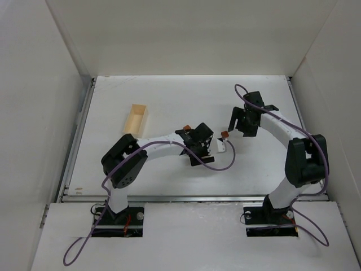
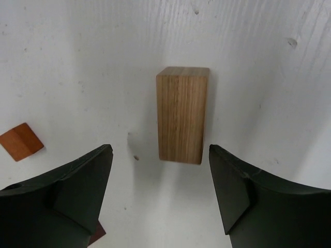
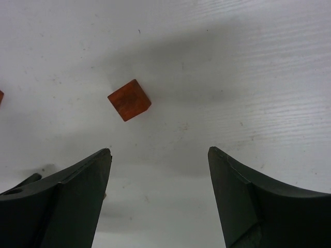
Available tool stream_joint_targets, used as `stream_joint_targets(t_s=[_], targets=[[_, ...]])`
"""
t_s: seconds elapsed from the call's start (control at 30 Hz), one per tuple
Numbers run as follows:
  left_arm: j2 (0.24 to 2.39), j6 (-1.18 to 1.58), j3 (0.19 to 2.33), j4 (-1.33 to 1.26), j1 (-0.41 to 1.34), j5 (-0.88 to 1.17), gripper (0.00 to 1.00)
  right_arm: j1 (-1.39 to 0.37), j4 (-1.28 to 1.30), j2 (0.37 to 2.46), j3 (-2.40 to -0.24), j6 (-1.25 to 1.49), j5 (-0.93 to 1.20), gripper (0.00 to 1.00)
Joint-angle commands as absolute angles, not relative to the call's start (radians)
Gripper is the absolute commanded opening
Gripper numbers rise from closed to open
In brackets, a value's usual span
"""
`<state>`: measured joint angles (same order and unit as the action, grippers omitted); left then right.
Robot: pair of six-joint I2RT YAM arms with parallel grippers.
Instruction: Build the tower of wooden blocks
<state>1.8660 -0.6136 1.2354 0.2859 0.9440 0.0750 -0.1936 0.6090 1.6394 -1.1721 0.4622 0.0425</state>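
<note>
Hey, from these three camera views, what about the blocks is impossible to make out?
Left wrist view: a reddish-brown block shows only a corner; a finger of the left hand hides the rest.
Right wrist view: an orange sliver is cut off by the left edge, so its shape is unknown.
Top view: the orange cube is too small to show grain or faces.

White table (image 1: pixel 169 175). Pale wood tray (image 1: pixel 137 119) far L, well apart from rest. L arm (image 1: pixel 163 142) reaches to centre. L gripper (image 1: pixel 212 145) sits just beside light oblong (image 1: pixel 221 146). Orange cube (image 1: pixel 225 134) lies just beyond oblong, near R gripper (image 1: pixel 237 127). 2nd orange cube (image 1: pixel 185 129) by L wrist.
</note>
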Motion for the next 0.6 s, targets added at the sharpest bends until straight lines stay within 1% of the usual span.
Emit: stream_joint_targets(t_s=[0.0, 0.03, 0.13, 0.27, 0.5, 0.57], targets=[[1.744, -0.600, 1.287, 0.356, 0.940, 0.097, 0.73, -0.230, 0.636, 1.684, -1.262, 0.400, -0.018, 0.81], [1.729, -0.589, 1.287, 0.385, 0.940, 0.106, 0.74, -0.230, 0.637, 1.695, -1.272, 0.388, -0.028, 0.81], [1.672, -0.575, 1.287, 0.417, 0.931, 0.129, 0.74, -0.241, 0.658, 1.750, -1.307, 0.365, -0.028, 0.79], [1.625, -0.510, 1.278, 0.454, 0.870, 0.192, 0.74, -0.288, 0.676, 1.827, -1.354, 0.345, -0.037, 0.74], [1.560, -0.436, 1.230, 0.431, 0.738, 0.232, 0.74, -0.299, 0.676, 1.897, -1.373, 0.345, -0.069, 0.74], [1.548, -0.425, 1.212, 0.420, 0.720, 0.241, 0.74, -0.308, 0.676, 1.908, -1.382, 0.345, -0.069, 0.72]])
